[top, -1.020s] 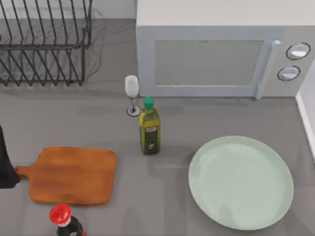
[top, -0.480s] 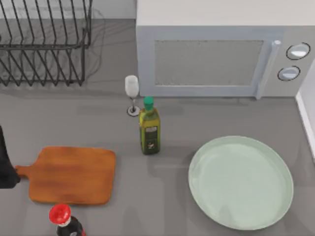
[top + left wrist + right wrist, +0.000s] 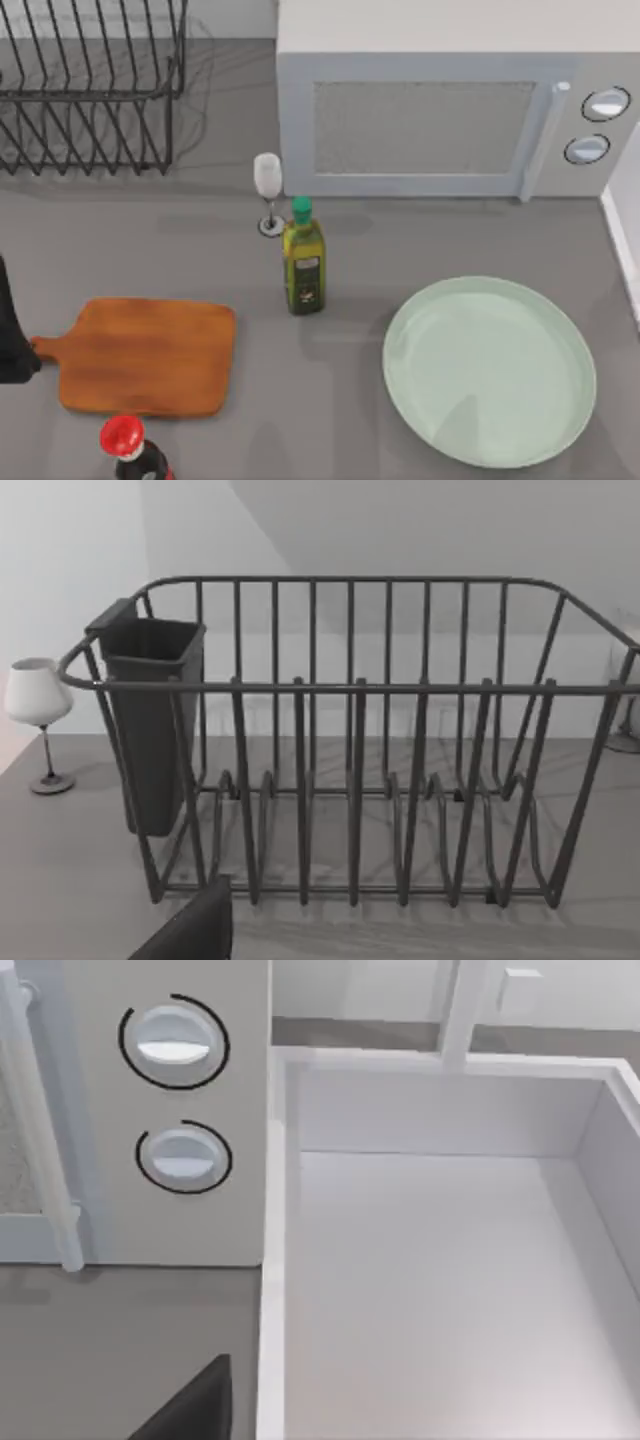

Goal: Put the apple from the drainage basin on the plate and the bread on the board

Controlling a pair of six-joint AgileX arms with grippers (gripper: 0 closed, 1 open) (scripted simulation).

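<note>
The pale mint-green plate (image 3: 489, 371) lies bare at the table's front right. At the front left lies the orange-brown wooden board (image 3: 142, 356), also bare, with its handle pointing left. The apple and the bread are out of view. My left arm (image 3: 12, 330) stands at the left edge beside the board's handle. A dark part of my left gripper (image 3: 190, 930) faces the wire dish rack (image 3: 350, 780). A dark part of my right gripper (image 3: 195, 1405) hangs by the rim of a white basin (image 3: 430, 1290), and the part of the basin in view holds nothing.
A microwave (image 3: 440, 110) fills the back right. A wine glass (image 3: 268, 190) and a green-capped oil bottle (image 3: 304, 260) stand mid-table. A red-capped dark bottle (image 3: 128, 445) stands at the front edge below the board. The rack (image 3: 90, 90) carries a dark cutlery holder (image 3: 150, 720).
A faint shadow on the near part of the plate has shifted slightly. Nothing else has moved.
</note>
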